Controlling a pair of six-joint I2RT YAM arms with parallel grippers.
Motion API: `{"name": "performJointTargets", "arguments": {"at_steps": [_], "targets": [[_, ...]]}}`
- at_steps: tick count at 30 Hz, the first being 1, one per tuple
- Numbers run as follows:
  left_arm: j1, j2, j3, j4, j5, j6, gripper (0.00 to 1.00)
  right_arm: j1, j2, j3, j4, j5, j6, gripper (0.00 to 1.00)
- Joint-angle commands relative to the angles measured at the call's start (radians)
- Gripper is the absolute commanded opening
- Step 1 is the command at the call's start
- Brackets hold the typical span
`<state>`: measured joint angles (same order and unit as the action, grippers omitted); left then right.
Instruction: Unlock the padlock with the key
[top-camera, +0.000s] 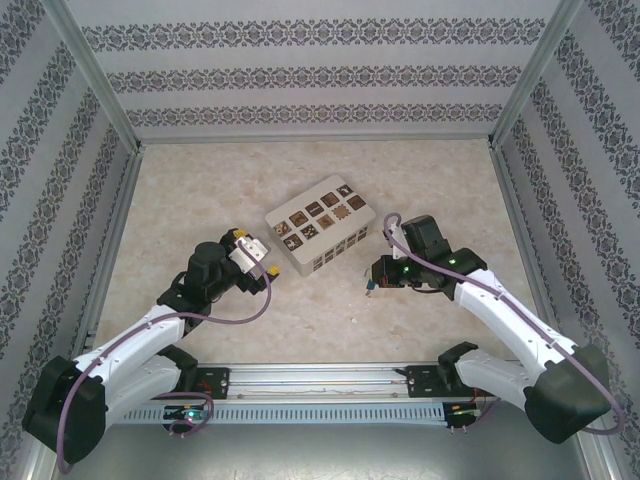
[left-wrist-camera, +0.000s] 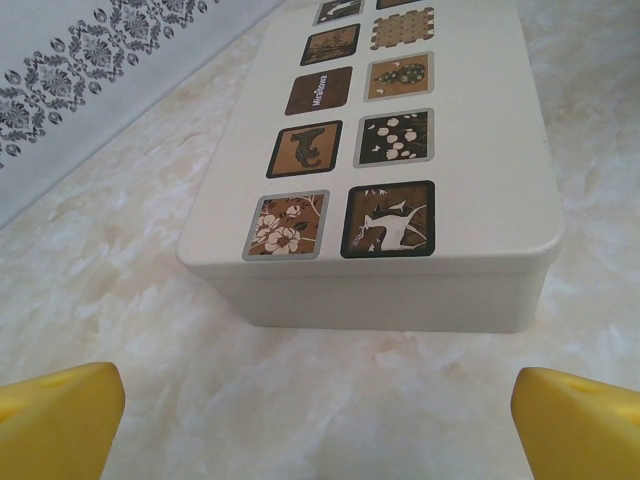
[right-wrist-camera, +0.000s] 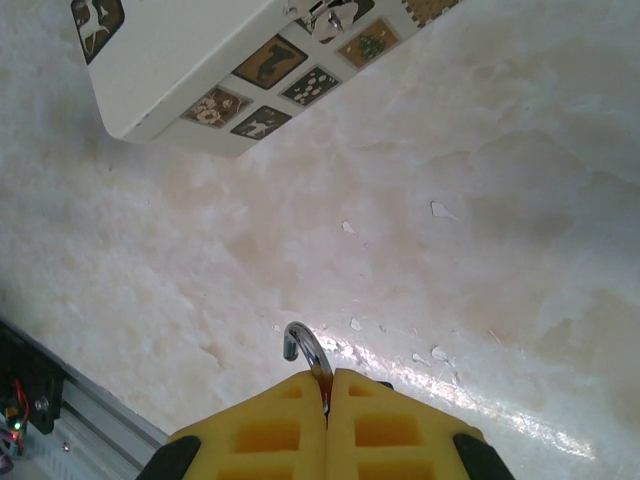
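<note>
We are looking at the right pincer (right-wrist-camera: 328, 385) first. Its yellow fingers are pressing tight together, and a little silver loop is poking out from between them. We think it is pinching the padlock (right-wrist-camera: 300, 345) by that loop. The blue part is showing beside the fingertips in the top view. The loop is lying in line with the fingers and pointing straight out past the tips, down toward the counter (top-camera: 200, 190).

The left pincer (left-wrist-camera: 318, 410) is spreading wide and holding nothing. It is facing the short end of the white box (left-wrist-camera: 400, 150), which is sitting just in front of it.

So the right arm is the one that has the padlock. The left pincer (top-camera: 257, 253) is waiting well apart from it. The white box (top-camera: 320, 225) is lying farther back, between the two.

The key is too tiny for us to pick out, so we are not saying where it is. We are guessing the free left pincer needs to bring it to the padlock.

The right wrist view is showing us the loop up close. The top view is showing us how far the right pincer (top-camera: 378, 275) is from the left one.
</note>
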<state>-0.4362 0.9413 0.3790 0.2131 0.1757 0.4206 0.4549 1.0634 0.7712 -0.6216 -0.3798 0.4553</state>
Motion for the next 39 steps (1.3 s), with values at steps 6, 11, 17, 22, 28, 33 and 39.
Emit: {"name": "performJointTargets", "arguments": {"at_steps": [6,11,17,22,28,33,39], "targets": [[0.013,-0.017,-0.006,0.031,-0.016,0.082,0.99,0.043,0.053,0.07,-0.106,0.017,-0.07,0.0],[0.013,-0.012,-0.008,0.024,-0.013,0.095,0.99,0.069,0.114,0.09,-0.139,0.013,-0.099,0.0],[0.012,-0.007,-0.006,0.016,-0.025,0.109,0.99,0.1,0.203,0.121,-0.172,0.009,-0.128,0.0],[0.012,-0.002,-0.006,0.011,-0.03,0.118,0.99,0.118,0.256,0.142,-0.195,0.018,-0.143,0.0],[0.012,0.006,-0.005,0.006,-0.018,0.127,0.99,0.128,0.307,0.163,-0.223,0.035,-0.155,0.0],[0.011,0.004,-0.009,0.005,-0.015,0.138,0.99,0.134,0.352,0.168,-0.225,0.027,-0.164,0.0],[0.011,0.007,-0.018,0.008,-0.044,0.167,0.99,0.141,0.41,0.182,-0.219,0.027,-0.181,0.0]]}}
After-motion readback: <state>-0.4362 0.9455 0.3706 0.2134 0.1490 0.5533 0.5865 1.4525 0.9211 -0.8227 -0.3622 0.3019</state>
